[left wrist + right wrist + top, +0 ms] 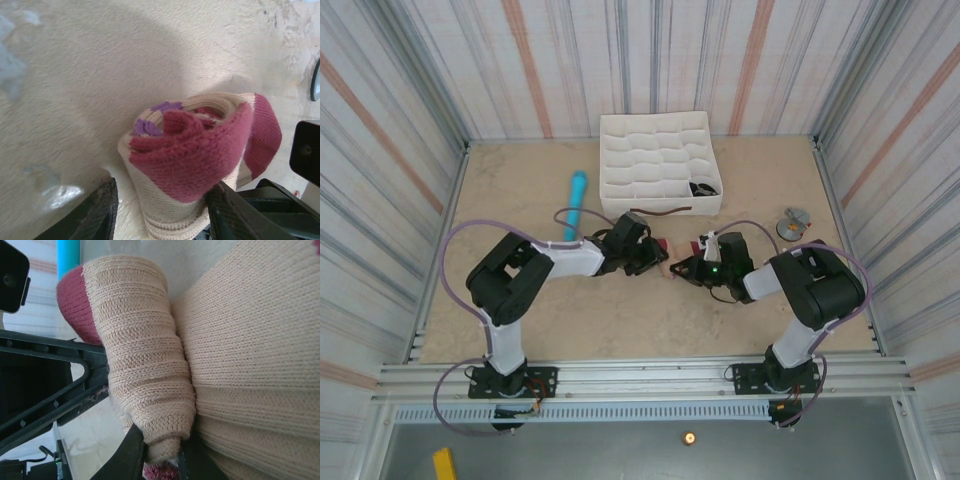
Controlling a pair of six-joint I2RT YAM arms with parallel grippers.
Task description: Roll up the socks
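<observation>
beige sock (190,165) in right jaws

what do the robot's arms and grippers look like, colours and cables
Both match: the left arm and right arm have chunky black joints, white links and a lilac cable looping alongside. The left gripper and right gripper are black; the left's fingers have a finely textured face. A small green light glows near the right wrist.

Overhead looks down; wrist views share rolled sock (200,155).
</observation>
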